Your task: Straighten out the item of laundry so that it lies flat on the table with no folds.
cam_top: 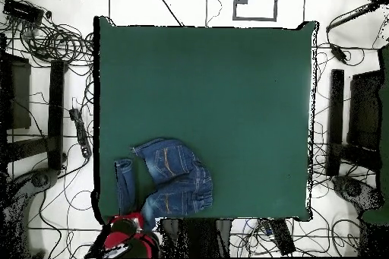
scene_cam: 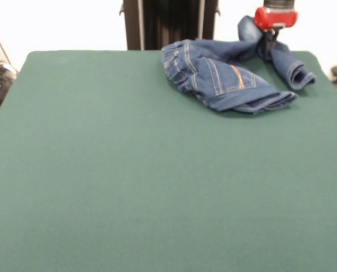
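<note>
Denim jeans (scene_cam: 225,76) sit bunched at the table's (scene_cam: 128,187) far right corner in the front view, folded over themselves, orange stitching and a pocket facing up, one leg rolled toward the right edge. The gripper (scene_cam: 268,45) comes down under its red housing and sits right at the cloth where a fold rises; fingers are closed and pinching the denim.

The overhead view adds the layout: jeans (cam_top: 171,180) near the bottom-left corner of the green felt (cam_top: 228,96), one leg lying as a separate strip parallel to the left edge. The arm's red-black head (cam_top: 125,237) overlaps the table's bottom edge there; the tips are hidden beneath it. Cables (cam_top: 53,43) litter the floor around the table.
</note>
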### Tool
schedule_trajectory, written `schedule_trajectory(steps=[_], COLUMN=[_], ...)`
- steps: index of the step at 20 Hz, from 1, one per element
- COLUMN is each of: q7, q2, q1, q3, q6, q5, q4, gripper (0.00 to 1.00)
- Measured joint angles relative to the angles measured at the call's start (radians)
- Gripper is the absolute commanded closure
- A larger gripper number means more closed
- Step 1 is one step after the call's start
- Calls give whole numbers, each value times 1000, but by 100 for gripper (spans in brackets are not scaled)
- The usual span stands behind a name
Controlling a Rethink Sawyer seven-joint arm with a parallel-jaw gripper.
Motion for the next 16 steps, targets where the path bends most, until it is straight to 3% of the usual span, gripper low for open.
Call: schedule_trajectory(steps=[2,7,16], q7=[8,40,72], q2=[-8,-24,-25], q1=[47,98,97], q3=[2,20,46], q6=[0,0,0], q5=[61,117,126], q4=[40,95,126], gripper=[100,100,100])
